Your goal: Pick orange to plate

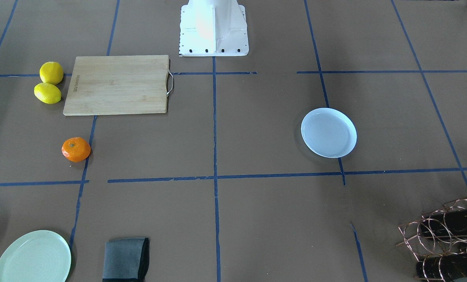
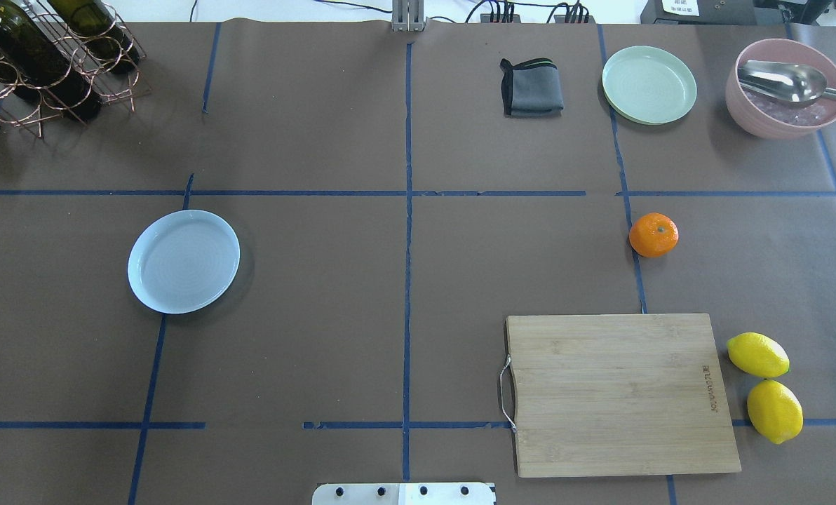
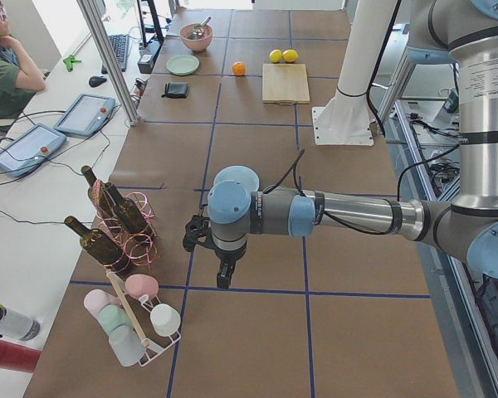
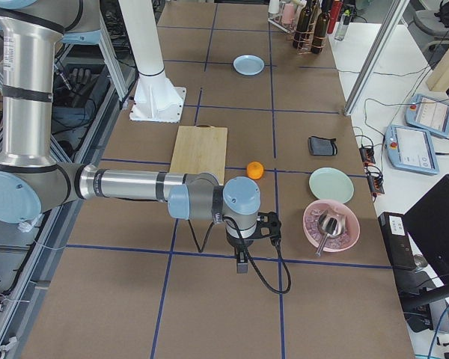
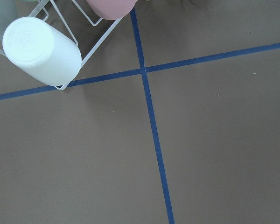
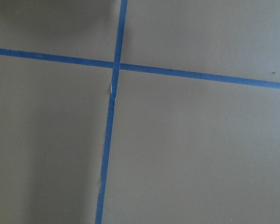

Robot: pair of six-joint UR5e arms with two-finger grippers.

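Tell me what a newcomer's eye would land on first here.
The bright orange stands out on the robot's right half of the brown table. It lies just beyond the wooden cutting board, which has two yellow lemons beside its right edge. Far across, on the left half, sits the empty bluish-white plate.

Bright-orange orange (image 2: 654, 235), bluish-white plate (image 2: 183, 261), 2 yellow lemons (image 2: 757, 355) — brown table (image 2: 320, 315), blue tape grid (image 2: 407, 280)

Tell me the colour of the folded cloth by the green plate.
The cloth is grey with a black edge; overhead view.
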